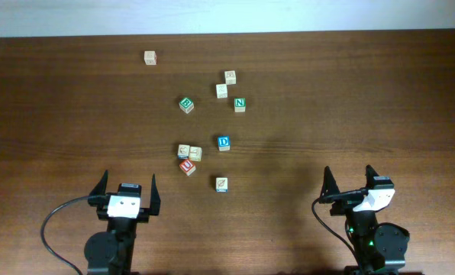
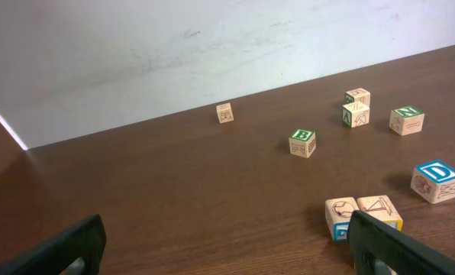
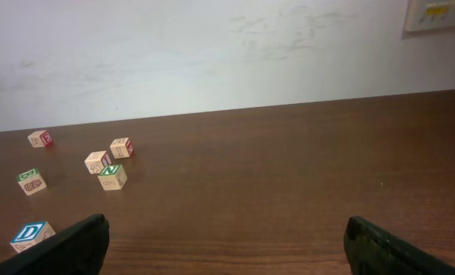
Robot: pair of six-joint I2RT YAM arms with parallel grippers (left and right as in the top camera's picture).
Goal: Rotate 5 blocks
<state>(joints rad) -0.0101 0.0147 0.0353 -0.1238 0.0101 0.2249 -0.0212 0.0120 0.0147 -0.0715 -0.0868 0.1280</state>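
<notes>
On the dark wooden table [image 1: 365,92], the left gripper [image 1: 128,177] and the right gripper [image 1: 348,171] are parked at the near edge, each with jaws spread wide and holding nothing, well apart from every cube. Between them and slightly ahead lie the blocks to turn: the blue D block [image 1: 224,142], the red U block [image 1: 187,166] touching two pale picture blocks [image 1: 190,152], and a lone pale block [image 1: 221,184] nearest the arms. Nothing shows any of them as turned, so I judge all five rotations are yet to do.
</notes>
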